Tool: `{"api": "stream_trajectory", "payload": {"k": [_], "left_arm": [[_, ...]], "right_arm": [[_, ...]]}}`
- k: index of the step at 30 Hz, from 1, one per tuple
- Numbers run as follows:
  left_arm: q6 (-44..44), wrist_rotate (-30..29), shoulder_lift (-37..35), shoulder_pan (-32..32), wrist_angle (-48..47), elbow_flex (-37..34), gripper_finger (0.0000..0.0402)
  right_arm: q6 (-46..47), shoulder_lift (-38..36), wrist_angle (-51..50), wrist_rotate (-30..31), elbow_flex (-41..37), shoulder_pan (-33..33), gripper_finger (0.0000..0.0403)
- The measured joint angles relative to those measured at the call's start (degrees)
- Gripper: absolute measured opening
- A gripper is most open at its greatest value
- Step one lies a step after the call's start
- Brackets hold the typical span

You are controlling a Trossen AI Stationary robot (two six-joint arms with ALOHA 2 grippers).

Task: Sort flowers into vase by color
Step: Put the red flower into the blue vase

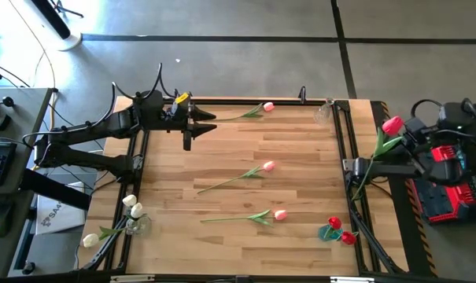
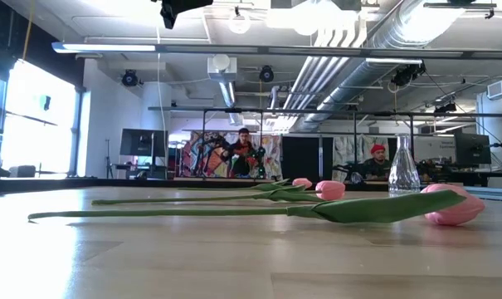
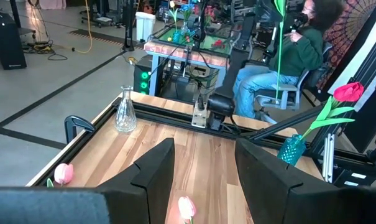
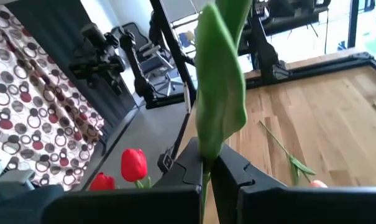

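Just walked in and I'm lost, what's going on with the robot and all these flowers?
The robot is sorting tulips into vases by color. The right gripper is shut on a red tulip at the table's right edge, near the teal vase already holding red ones. The left gripper hovers open over the far left of the table. Three pink tulips lie on the wood, the white ones are in a vase at the near left, and a clear vase stands empty.

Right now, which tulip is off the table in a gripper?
The red tulip at the table's right edge: the right gripper is shut on its stem. The three pink tulips lie loose on the wood.
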Motion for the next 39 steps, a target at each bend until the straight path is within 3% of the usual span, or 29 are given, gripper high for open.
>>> {"api": "stream_trajectory", "payload": {"k": [6, 21, 28, 34, 39], "left_arm": [[0.0, 0.0, 0.0, 0.0, 0.0, 0.0, 0.0158], [0.0, 0.0, 0.0, 0.0, 0.0, 0.0, 0.0158], [0.0, 0.0, 0.0, 0.0, 0.0, 0.0, 0.0158], [0.0, 0.0, 0.0, 0.0, 0.0, 0.0, 0.0158], [0.0, 0.0, 0.0, 0.0, 0.0, 0.0, 0.0158]], "right_arm": [[-3.3, 0.0, -0.8, -7.9, -2.6, -9.0, 0.0], [-5.1, -5.0, -7.3, -21.8, -1.8, -22.7, 0.0], [-12.2, -4.8, -11.8, -33.6, -2.0, -33.0, 0.0], [-12.1, -9.1, -12.5, -33.6, -5.6, -33.0, 0.0], [-10.0, -12.9, -11.8, -37.7, -8.2, -37.0, 0.0]]}}
